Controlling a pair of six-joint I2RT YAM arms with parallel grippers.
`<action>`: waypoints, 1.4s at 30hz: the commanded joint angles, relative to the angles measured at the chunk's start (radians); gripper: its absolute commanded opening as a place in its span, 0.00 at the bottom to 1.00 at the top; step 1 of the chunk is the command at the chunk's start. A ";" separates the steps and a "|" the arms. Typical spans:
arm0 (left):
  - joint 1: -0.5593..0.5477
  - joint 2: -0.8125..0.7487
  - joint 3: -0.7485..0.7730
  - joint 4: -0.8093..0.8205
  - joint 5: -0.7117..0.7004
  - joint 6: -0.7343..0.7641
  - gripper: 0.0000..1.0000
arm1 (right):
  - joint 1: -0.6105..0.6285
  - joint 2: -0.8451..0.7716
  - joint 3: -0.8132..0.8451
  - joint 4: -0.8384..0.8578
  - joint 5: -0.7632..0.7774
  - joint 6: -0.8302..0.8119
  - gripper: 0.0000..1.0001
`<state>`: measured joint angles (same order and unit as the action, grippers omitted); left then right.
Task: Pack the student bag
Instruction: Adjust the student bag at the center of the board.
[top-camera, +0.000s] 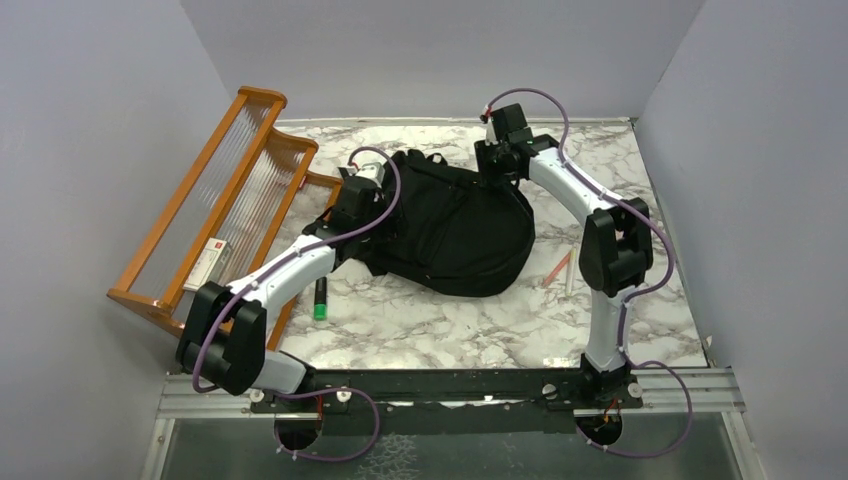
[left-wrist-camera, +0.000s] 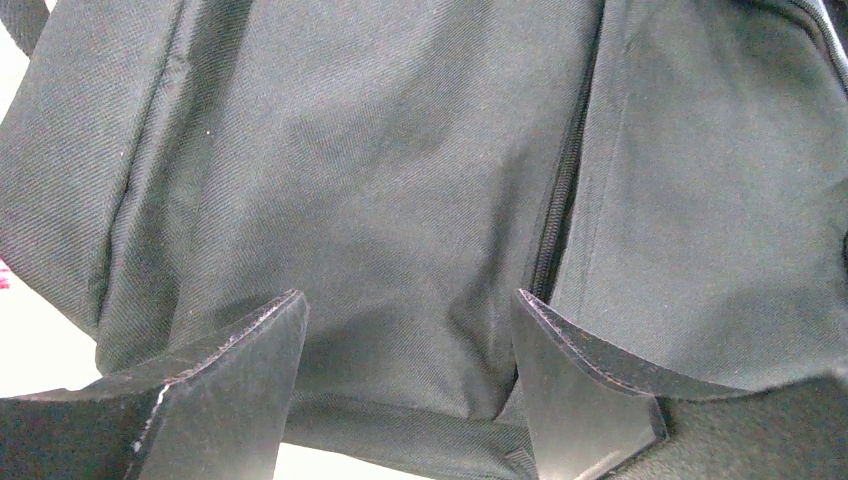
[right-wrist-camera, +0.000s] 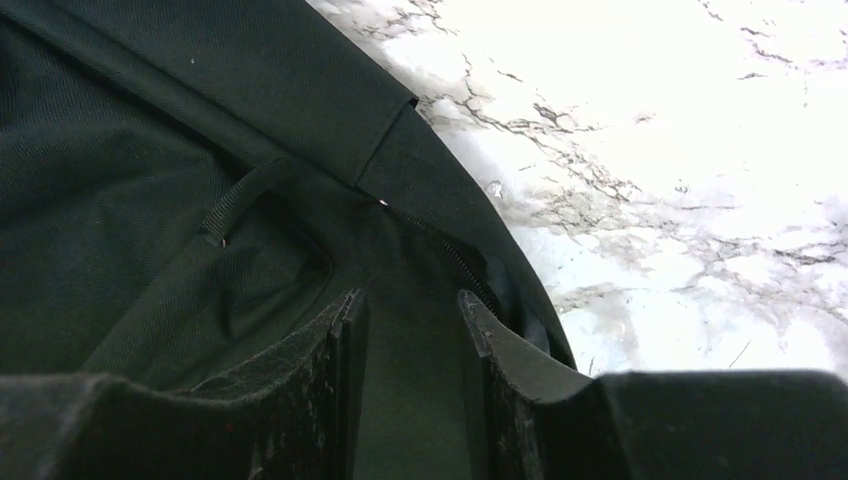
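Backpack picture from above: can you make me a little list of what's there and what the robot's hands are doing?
backpack: black, lying on the marble table
left hand: open, at the backpack's left side
right hand: at the backpack's far edge, grip unclear
marker: green-capped, beside the left arm
rack: wooden, at the left

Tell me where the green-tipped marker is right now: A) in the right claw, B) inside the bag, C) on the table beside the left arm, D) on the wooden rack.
C: the marker lies on the marble table beside the left arm, apart from the student bag.
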<state>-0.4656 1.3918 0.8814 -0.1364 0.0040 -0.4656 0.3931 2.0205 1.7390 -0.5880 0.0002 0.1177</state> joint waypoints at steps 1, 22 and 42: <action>0.007 0.016 0.044 0.016 0.033 0.015 0.75 | -0.012 0.044 0.070 -0.032 -0.039 -0.048 0.43; 0.011 0.046 0.053 0.019 0.065 0.011 0.75 | -0.059 0.173 0.195 -0.078 -0.122 -0.095 0.46; 0.012 0.080 0.065 0.032 0.092 -0.003 0.75 | -0.058 0.037 0.033 -0.005 -0.118 -0.146 0.49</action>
<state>-0.4583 1.4620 0.9089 -0.1307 0.0689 -0.4652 0.3386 2.0621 1.7557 -0.5980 -0.2131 -0.0105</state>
